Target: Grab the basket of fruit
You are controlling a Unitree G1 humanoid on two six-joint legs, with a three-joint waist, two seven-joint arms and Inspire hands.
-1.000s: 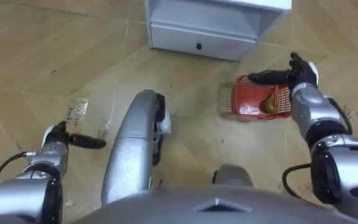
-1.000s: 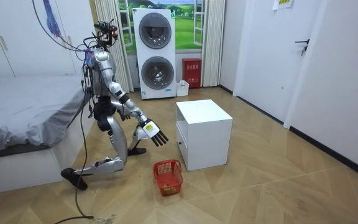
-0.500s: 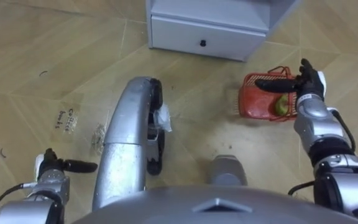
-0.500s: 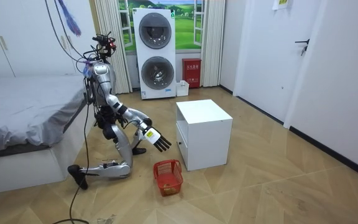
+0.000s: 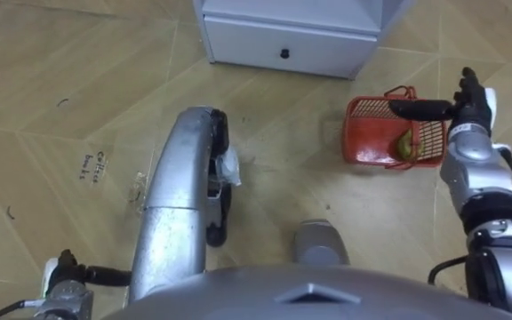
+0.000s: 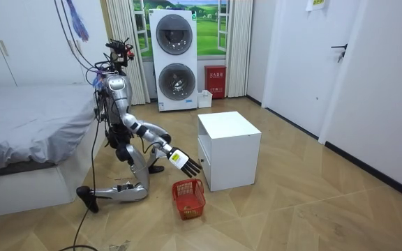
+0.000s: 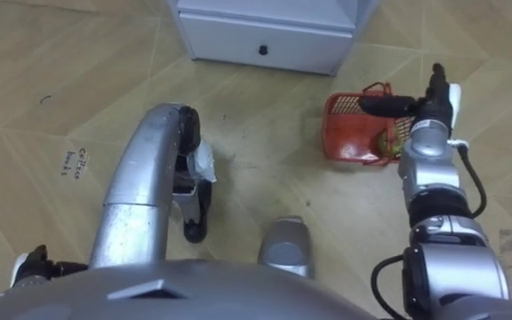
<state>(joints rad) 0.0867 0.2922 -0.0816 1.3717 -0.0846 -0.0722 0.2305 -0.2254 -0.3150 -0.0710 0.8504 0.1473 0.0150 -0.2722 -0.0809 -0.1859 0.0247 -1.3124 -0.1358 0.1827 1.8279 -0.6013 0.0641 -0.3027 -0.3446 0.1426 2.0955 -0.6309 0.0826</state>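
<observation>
The right hand's fingers (image 5: 420, 108) are straight and spread, grasping nothing, with one reaching left above the far rim of the red fruit basket (image 5: 367, 147). The right hand (image 5: 471, 102) hovers over the basket's right side. The basket sits on the wooden floor (image 5: 78, 80) with a green-yellow fruit (image 5: 404, 148) inside, near the white drawer cabinet (image 5: 283, 40). The left hand (image 5: 60, 277) is low at the near left; it is open. The robot kneels between a bed (image 6: 26, 132) and the cabinet.

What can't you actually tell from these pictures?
Fruit in the red basket: too small to name, eye views.
Right hand: whether it touches the basket; its thumb overlaps the rim.
Left forearm: cut off by the left eye view's lower corner.
White cabinet: top cut off by the edge.
</observation>
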